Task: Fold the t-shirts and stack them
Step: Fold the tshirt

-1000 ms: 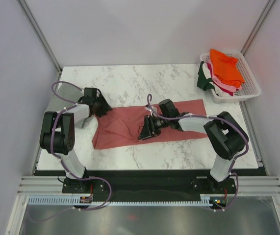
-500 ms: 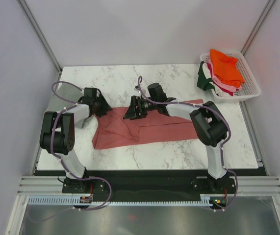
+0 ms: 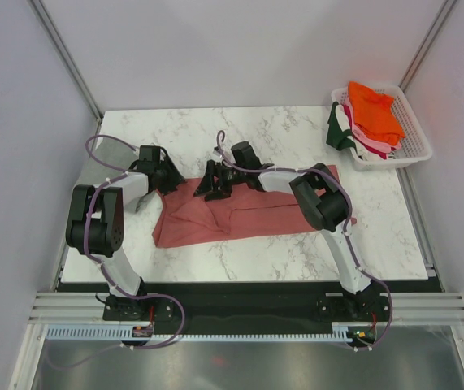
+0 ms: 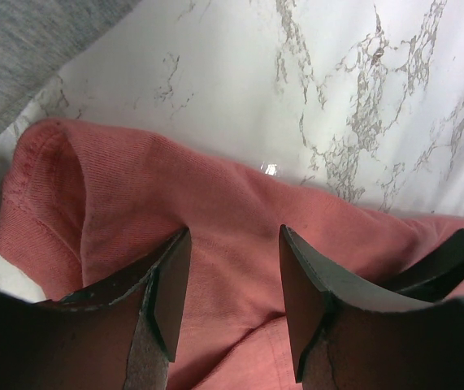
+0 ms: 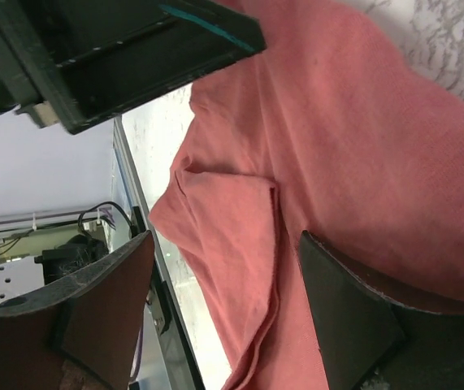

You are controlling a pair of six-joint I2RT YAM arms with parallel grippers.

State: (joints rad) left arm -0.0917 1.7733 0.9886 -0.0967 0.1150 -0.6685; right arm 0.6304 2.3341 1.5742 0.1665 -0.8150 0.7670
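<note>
A dusty salmon-pink t-shirt lies spread across the middle of the marble table. My left gripper is open at the shirt's back left corner. In the left wrist view its jaws stand apart just over the pink cloth, with a fold of it between them. My right gripper is open at the shirt's back edge, close to the left one. In the right wrist view it hangs over a folded-over flap of the shirt, holding nothing.
A white slatted basket stands at the back right with an orange tee on top, pink and dark green ones hanging out. Grey fabric fills the left wrist view's top left corner. The left gripper's black body is near the right one.
My right gripper has moved from the shirt's front middle back and to the left, to the back edge near the left gripper. The left arm has not moved.
</note>
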